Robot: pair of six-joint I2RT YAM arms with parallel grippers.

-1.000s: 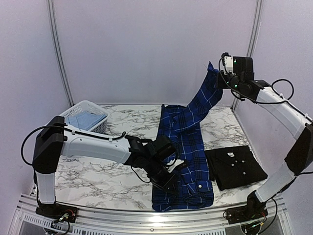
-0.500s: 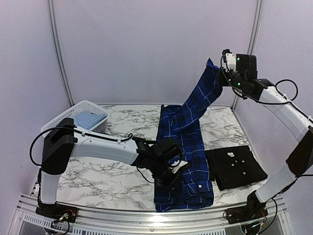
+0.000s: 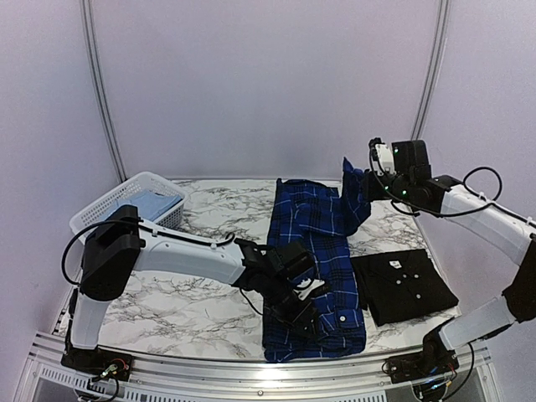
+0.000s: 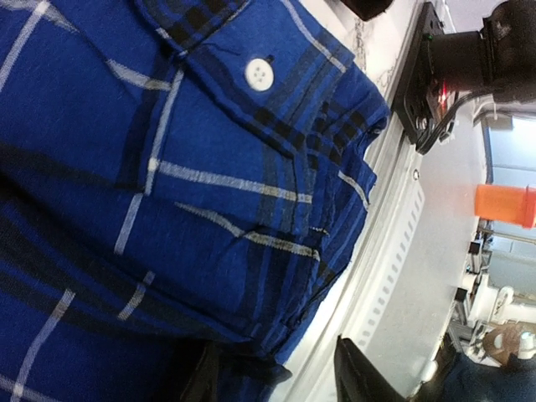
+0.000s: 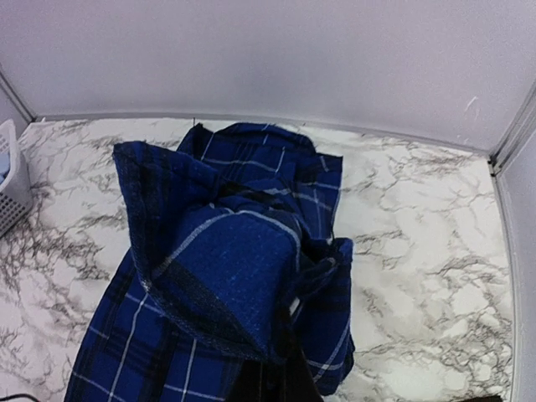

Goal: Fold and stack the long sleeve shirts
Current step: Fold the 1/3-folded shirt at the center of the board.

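The blue-and-navy plaid shirt lies lengthwise in the middle of the table. My left gripper sits low on its near part. In the left wrist view the fingers stand apart, and the shirt's hem lies loose by the left one. My right gripper is shut on the plaid sleeve, holding it bunched just above the shirt's far right side. The black shirt lies folded at the near right. The pale blue shirt lies in the basket.
The white lattice basket stands at the far left of the marble table. The metal rail of the table's near edge runs close to my left gripper. Upright frame poles stand at both back corners.
My right gripper has come down and slightly left with the sleeve, which now slumps over the shirt instead of hanging stretched. My left gripper has opened and edged right along the near part.
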